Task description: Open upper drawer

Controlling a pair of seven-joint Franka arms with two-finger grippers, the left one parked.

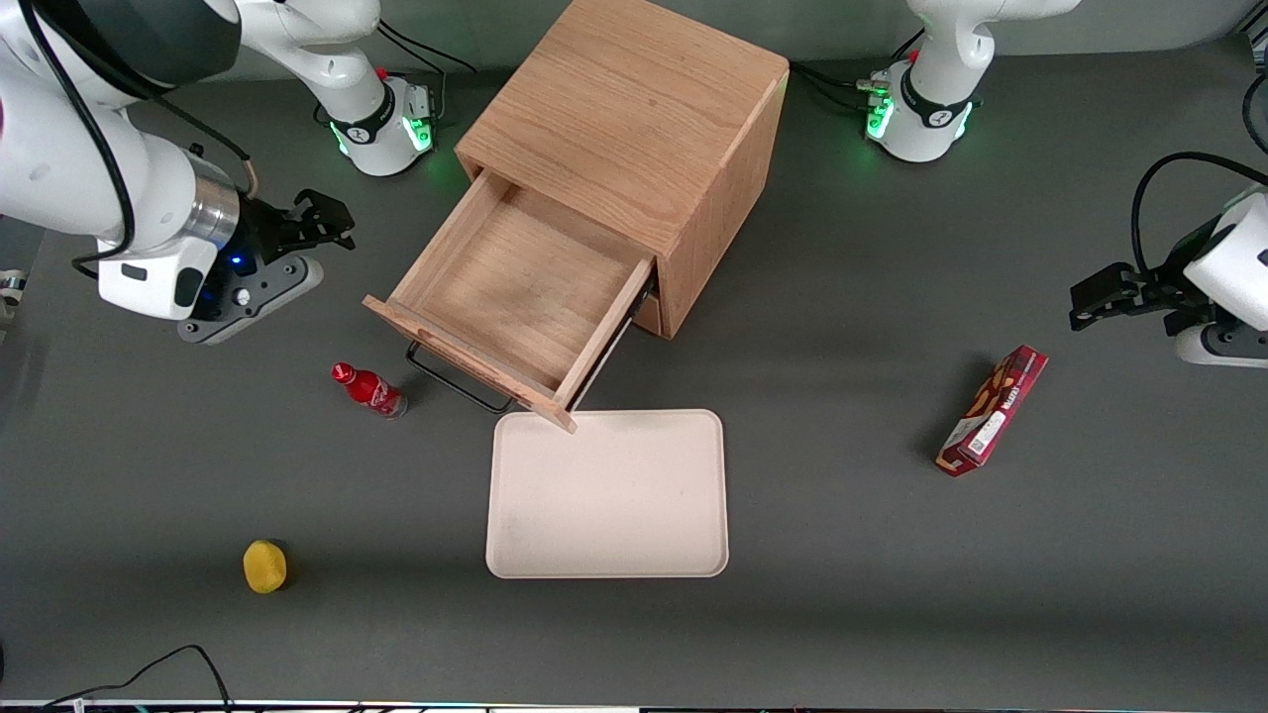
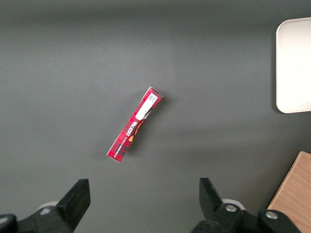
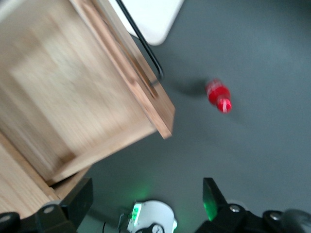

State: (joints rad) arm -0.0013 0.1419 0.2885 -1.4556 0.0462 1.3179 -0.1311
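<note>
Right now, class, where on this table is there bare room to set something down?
Bare table lies between the tray and the box, and between the lemon and the tray. It is crowded where the open upper drawer meets the bottle and tray. The gripper, open, hangs beside the drawer.

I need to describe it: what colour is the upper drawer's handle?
Black, a thin bar on the upper drawer; clearest in the front view. The gripper is apart.
</note>
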